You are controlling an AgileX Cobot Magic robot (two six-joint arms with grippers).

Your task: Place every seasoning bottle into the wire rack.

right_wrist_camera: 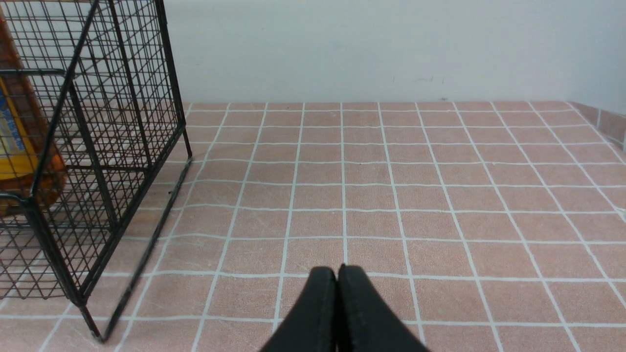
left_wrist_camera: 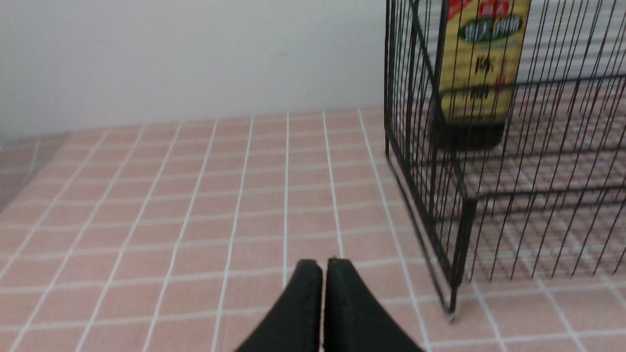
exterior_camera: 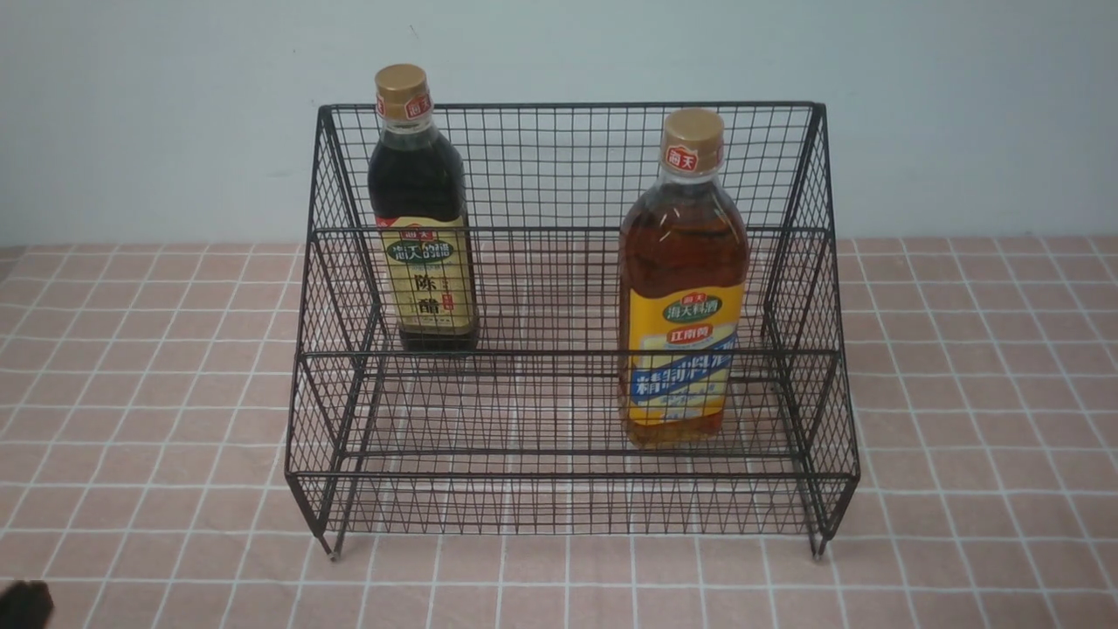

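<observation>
The black wire rack (exterior_camera: pixel 568 166) stands in the middle of the table. The near-black bottle (exterior_camera: pixel 422 218) stands upright on its upper step at the left. The amber bottle (exterior_camera: pixel 683 288) stands upright on its lower step at the right. Both have gold caps. My left gripper (left_wrist_camera: pixel 324 264) is shut and empty, low over the cloth left of the rack (left_wrist_camera: pixel 415 161); the dark bottle (left_wrist_camera: pixel 477 73) shows through the mesh. My right gripper (right_wrist_camera: pixel 337 271) is shut and empty, right of the rack (right_wrist_camera: pixel 98 146), with the amber bottle (right_wrist_camera: pixel 19 146) behind the mesh.
A pink checked tablecloth (exterior_camera: pixel 978 393) covers the table, with a pale wall (exterior_camera: pixel 140 122) behind. A dark bit of the left arm (exterior_camera: pixel 24 604) shows at the front view's lower left corner. The cloth's right edge (right_wrist_camera: pixel 611 122) turns up near the wall.
</observation>
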